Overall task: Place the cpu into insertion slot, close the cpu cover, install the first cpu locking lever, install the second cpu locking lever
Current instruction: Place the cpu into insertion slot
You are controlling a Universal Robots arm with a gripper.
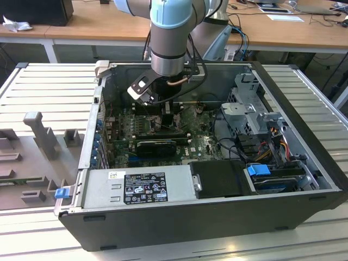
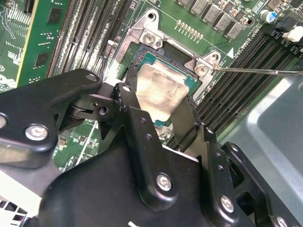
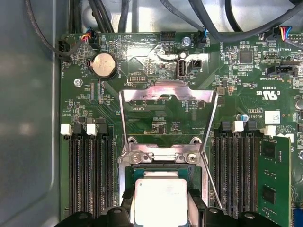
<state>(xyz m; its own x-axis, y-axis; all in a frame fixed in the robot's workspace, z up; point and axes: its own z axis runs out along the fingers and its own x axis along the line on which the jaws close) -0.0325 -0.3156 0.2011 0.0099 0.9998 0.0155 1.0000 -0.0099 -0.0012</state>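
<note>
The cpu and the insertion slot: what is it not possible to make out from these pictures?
1. Contacts of the insertion slot: in both wrist views the cpu, held by the gripper, covers them.
2. Part of the cpu: the first wrist view's edge cuts it off.
3. Locking lever: its end runs past the second wrist view's edge.

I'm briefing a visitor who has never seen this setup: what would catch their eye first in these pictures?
First, the pale blue arm reaching down into the open computer case in the exterior view. In both wrist views, the black gripper clamps the cpu at the insertion slot, between rows of black memory slots. The silver cpu cover is swung open, off the slot.
</note>
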